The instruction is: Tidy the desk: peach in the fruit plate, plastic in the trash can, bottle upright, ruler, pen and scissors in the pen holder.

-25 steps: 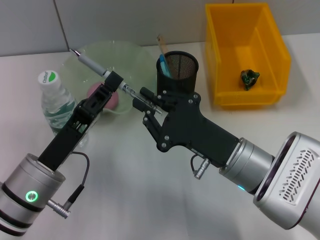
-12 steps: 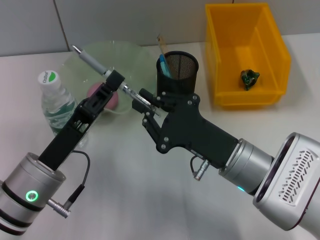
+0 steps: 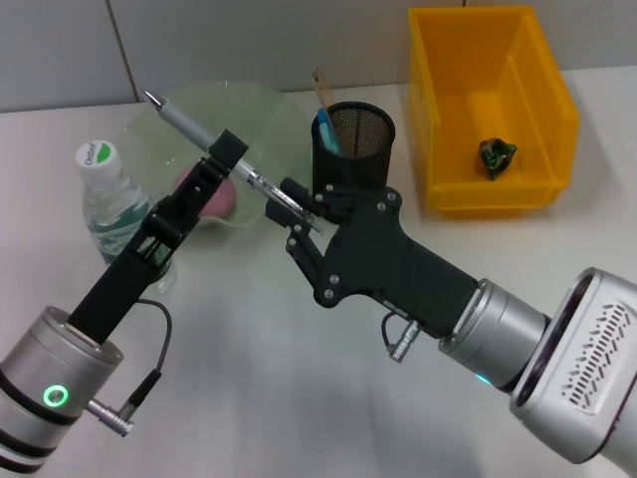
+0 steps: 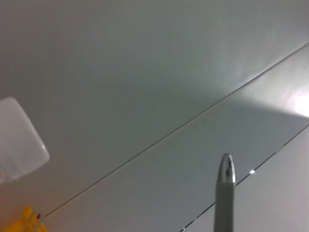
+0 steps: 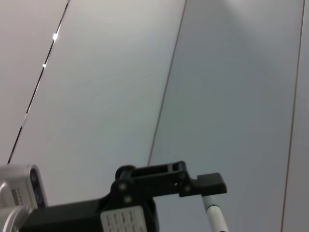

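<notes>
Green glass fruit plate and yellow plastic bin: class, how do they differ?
The green glass fruit plate is round, shallow and translucent; the yellow plastic bin is rectangular, deep and opaque. The plate holds a pink peach; the bin holds a crumpled green plastic scrap. Both stand on the white desk, open-topped.

White desk (image 3: pixel 249 378), water bottle (image 3: pixel 111 204), green fruit plate (image 3: pixel 269 119), mesh pen holder (image 3: pixel 363 139), yellow bin (image 3: pixel 542 110)
</notes>
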